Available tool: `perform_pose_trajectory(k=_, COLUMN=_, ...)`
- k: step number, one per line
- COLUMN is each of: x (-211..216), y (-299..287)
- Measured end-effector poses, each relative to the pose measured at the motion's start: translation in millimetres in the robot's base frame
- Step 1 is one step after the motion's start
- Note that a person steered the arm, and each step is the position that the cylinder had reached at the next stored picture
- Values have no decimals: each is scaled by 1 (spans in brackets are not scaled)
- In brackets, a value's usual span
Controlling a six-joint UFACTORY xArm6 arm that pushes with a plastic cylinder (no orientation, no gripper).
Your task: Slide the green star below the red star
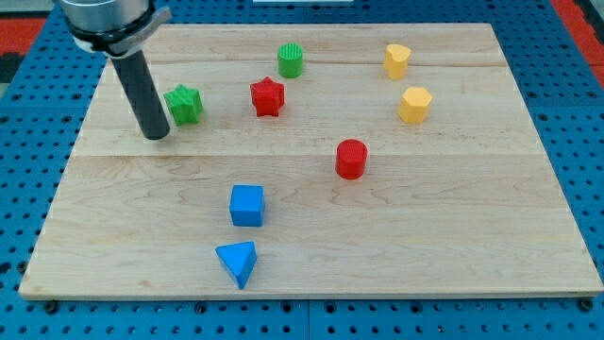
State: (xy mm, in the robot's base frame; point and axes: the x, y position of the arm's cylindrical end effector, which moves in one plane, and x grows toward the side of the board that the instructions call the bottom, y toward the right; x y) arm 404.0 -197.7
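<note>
The green star (184,103) lies on the wooden board (453,217) at the upper left. The red star (268,96) lies to its right, about level with it, with a gap between them. My tip (156,135) rests on the board just left of and slightly below the green star, close to it; I cannot tell if it touches. The dark rod rises from the tip toward the view's top left.
A green cylinder (291,60) sits above and right of the red star. A red cylinder (351,159) is at mid-board. Two yellow blocks (397,60) (414,105) are at the upper right. A blue cube (247,205) and blue triangle (238,263) are at the bottom.
</note>
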Motion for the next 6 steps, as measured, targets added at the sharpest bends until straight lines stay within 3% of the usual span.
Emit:
perform_pose_trajectory(k=2, x=-61, y=-4)
perform_pose_trajectory(k=3, x=-16, y=31)
perform_pose_trajectory(k=4, x=1, y=57)
perform_pose_trajectory(k=5, x=6, y=69)
perform_pose_trajectory(k=6, x=-26, y=28)
